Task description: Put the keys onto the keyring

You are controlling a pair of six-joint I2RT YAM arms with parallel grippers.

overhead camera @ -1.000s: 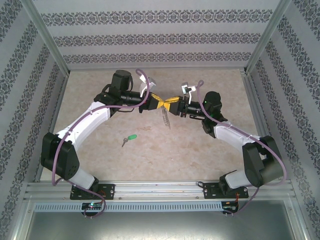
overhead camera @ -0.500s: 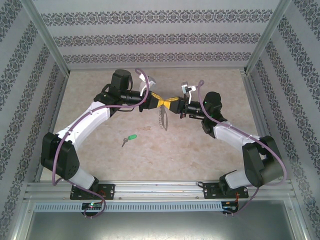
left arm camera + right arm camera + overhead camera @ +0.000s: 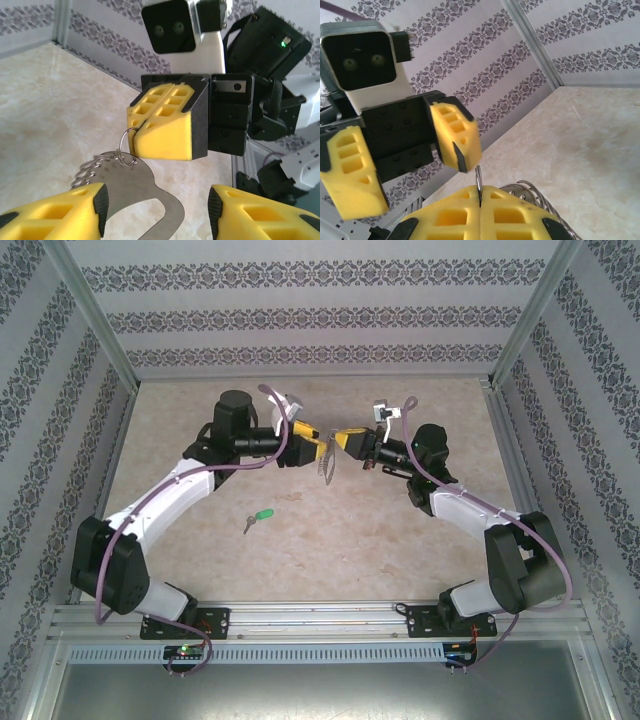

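The keyring (image 3: pixel 131 187), a flat grey metal plate with a small split ring and a coil of rings, hangs in the air over the table's middle. My right gripper (image 3: pixel 480 196) is shut on its small ring (image 3: pixel 478 176). In the top view the keyring (image 3: pixel 326 466) dangles below the right gripper (image 3: pixel 338 440). My left gripper (image 3: pixel 156 212) stands open, and the plate lies between its fingers, close beside the left pad (image 3: pixel 100 207). The left gripper (image 3: pixel 316 446) faces the right one tip to tip. A green-headed key (image 3: pixel 260 517) lies on the table, nearer the front and left of both grippers.
Patterned walls with aluminium posts (image 3: pixel 110 340) enclose the beige marble-look table (image 3: pixel 350 540) on three sides. A metal rail (image 3: pixel 320 615) carrying both arm bases runs along the near edge. A purple cable (image 3: pixel 150 502) loops along the left arm.
My left gripper has opened and let go of the keyring, drawing back slightly to the left. The right gripper closed on the small ring and now carries the keyring alone.
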